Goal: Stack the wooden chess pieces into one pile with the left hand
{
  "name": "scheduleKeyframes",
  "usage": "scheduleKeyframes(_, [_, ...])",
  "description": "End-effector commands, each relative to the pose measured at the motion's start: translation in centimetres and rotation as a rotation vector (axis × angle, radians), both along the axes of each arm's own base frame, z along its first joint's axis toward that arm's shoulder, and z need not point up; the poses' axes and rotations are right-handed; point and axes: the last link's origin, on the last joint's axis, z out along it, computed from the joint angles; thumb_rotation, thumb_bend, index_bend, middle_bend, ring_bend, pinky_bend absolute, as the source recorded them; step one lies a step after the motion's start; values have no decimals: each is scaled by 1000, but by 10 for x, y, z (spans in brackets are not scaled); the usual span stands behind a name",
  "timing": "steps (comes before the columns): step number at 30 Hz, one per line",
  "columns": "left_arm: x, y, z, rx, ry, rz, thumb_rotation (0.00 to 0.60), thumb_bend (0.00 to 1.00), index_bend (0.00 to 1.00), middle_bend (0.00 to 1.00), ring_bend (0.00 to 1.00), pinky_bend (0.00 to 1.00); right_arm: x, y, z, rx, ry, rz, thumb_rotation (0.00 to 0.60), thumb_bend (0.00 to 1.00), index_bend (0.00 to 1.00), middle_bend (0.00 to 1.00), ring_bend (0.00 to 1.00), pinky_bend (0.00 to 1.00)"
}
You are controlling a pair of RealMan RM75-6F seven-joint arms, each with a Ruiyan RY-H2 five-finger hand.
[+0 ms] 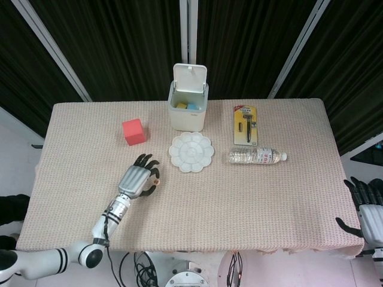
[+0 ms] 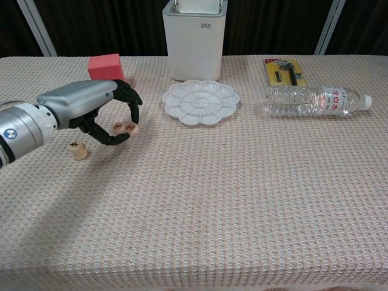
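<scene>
Pinching one small wooden chess piece (image 2: 130,128) by its rim, fingers curled, just beside another piece (image 2: 117,127), the left robot hand (image 2: 100,109) holds something light, hard and likely slippery.

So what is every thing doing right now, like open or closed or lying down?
left hand: raised, pinching a chess piece
second chess piece: right beside the pinched one, under the fingers
two more chess pieces: stacked on the cloth, apart from the hand
right hand: off the table edge, fingers apart, holding nothing
bin: lid up
water bottle: lying on its side, capped
paint palette: flat, wells clean
</scene>
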Motion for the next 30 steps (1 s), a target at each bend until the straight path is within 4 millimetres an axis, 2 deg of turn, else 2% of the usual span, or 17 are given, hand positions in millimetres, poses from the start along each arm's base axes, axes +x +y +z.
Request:
scheduleKeyframes(1, [-7, -4, 23, 9, 28, 35, 600, 349, 492, 214, 0, 0, 1, -1, -1, 10, -1, 3, 600, 143, 0, 0, 0, 0])
scheduleKeyframes(5, [-16, -15, 43, -16, 108, 63, 600, 349, 488, 213, 0, 0, 5, -3, -5, 18, -11, 15, 600, 143, 0, 0, 0, 0])
scheduleKeyframes(11, [-31, -32, 56, -59, 143, 84, 600, 348, 500, 204, 0, 0, 7, -4, -9, 28, -17, 23, 600, 144, 0, 0, 0, 0])
scheduleKeyframes(17, [-42, -37, 53, -65, 98, 100, 600, 349, 487, 204, 0, 0, 10, -4, -8, 23, -13, 32, 600, 143, 0, 0, 0, 0])
scheduleKeyframes(30, [-56, -29, 47, -41, 90, 113, 600, 349, 477, 205, 0, 0, 6, -3, -5, 16, 3, 9, 600, 143, 0, 0, 0, 0])
